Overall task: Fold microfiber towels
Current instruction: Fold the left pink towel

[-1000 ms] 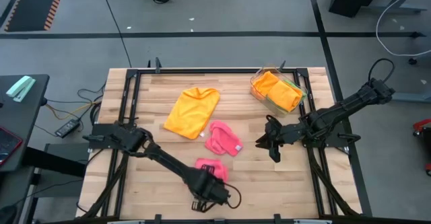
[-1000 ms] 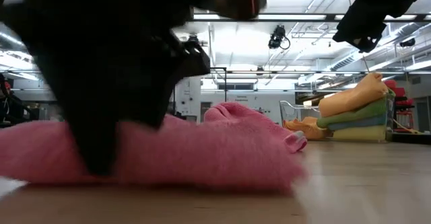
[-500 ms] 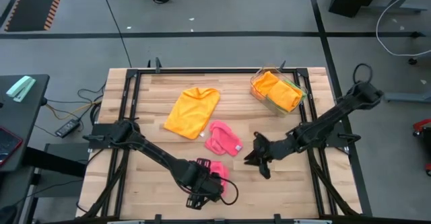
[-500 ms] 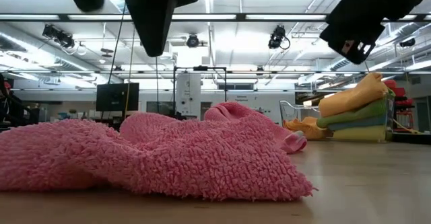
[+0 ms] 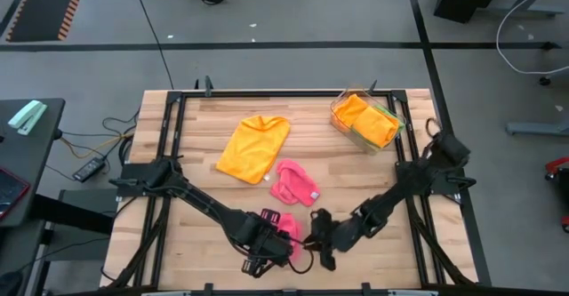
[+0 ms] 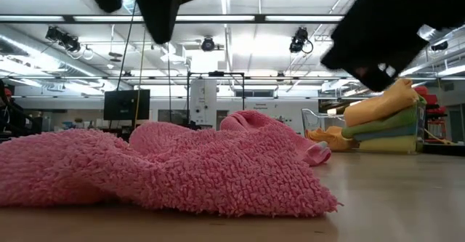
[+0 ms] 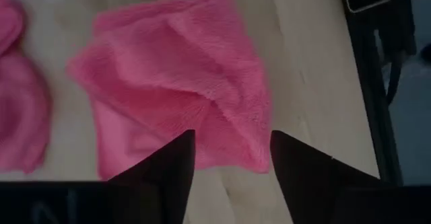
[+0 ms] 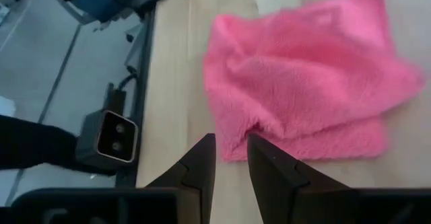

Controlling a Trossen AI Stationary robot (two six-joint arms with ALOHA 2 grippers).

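On the wooden table (image 5: 196, 167) there are two loose pink towels. The nearer pink towel (image 5: 283, 221) lies crumpled close to the front edge, and both grippers are at it. The left gripper (image 5: 269, 247) hangs just above this towel, on its front side. In the left wrist view its two dark fingers (image 7: 172, 163) stand clearly apart, with the pink cloth (image 7: 175, 103) seen in the gap between them, and they hold nothing. The right gripper (image 5: 318, 234) is just beside the same towel, on its right side. In the right wrist view its fingers (image 8: 202, 160) leave only a narrow gap (much smaller than the gap of the left one), nothing is between them, and the edge of the pink cloth (image 8: 303, 96) is just ahead of the tips.

In the low view the nearer towel (image 6: 167, 169) fills the front of the table as a fluffy heap, and the dark parts of both arms hang above it without touching it.

The second pink towel (image 5: 294, 183) lies bunched near the middle of the table, apart from the first one. An orange towel (image 5: 252, 147) lies spread farther back. In the back right corner stands a clear plastic tray (image 5: 342, 123) with folded towels (image 5: 366, 118) stacked in it, orange on top.
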